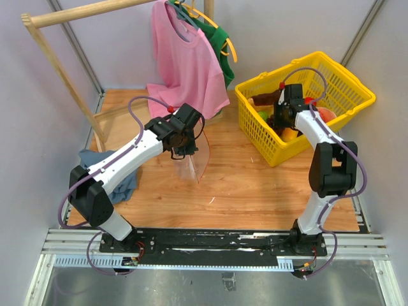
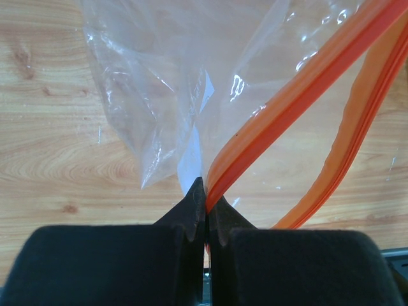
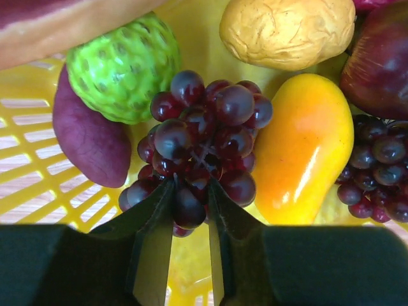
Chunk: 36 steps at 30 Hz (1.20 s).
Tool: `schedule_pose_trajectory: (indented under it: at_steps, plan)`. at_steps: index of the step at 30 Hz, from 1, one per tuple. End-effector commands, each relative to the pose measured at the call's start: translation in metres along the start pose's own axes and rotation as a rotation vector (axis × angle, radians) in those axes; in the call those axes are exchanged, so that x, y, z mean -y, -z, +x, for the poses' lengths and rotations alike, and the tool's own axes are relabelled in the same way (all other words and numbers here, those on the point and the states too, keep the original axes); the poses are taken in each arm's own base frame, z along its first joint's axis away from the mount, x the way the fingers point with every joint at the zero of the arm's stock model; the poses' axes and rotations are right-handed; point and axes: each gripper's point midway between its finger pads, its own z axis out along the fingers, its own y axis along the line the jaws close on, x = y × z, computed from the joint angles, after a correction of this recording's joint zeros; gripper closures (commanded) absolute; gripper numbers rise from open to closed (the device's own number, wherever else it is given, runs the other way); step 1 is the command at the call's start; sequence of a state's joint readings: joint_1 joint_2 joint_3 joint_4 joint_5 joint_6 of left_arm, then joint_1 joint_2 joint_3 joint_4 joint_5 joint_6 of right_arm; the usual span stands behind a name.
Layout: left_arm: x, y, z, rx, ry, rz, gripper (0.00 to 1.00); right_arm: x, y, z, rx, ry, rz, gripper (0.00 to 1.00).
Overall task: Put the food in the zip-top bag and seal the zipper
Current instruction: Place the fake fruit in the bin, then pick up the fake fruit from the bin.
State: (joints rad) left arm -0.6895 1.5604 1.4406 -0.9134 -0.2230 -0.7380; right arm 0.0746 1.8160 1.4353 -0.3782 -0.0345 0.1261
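Note:
My left gripper is shut on the orange zipper at the rim of the clear zip-top bag, holding the bag up over the wooden table with its mouth hanging open. My right gripper is down inside the yellow basket, its jaws partly open at a bunch of dark purple grapes. Beside the grapes lie an orange-yellow mango, a green bumpy fruit, a purple sweet potato, a yellow potato, a dark red apple and a second grape bunch.
A pink shirt and a green shirt hang on a wooden rack at the back. A blue-grey cloth lies by the left arm. Grey walls close in both sides.

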Motion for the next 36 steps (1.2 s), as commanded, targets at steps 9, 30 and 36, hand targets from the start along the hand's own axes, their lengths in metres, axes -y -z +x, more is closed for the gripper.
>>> schedule_pose_trajectory:
  at_steps: [9,30,36]
  plan:
    - [0.004,0.005,-0.001,0.016,0.006,0.033,1.00,-0.025,0.021,0.024,-0.193,-0.162,-0.051,0.33]
    - [0.003,0.008,0.001,0.010,0.014,0.038,1.00,-0.034,-0.008,0.042,-0.271,0.005,-0.159,0.21]
    - [0.004,0.008,0.002,0.007,0.016,0.038,1.00,-0.041,-0.029,0.074,-0.386,0.032,-0.229,0.18]
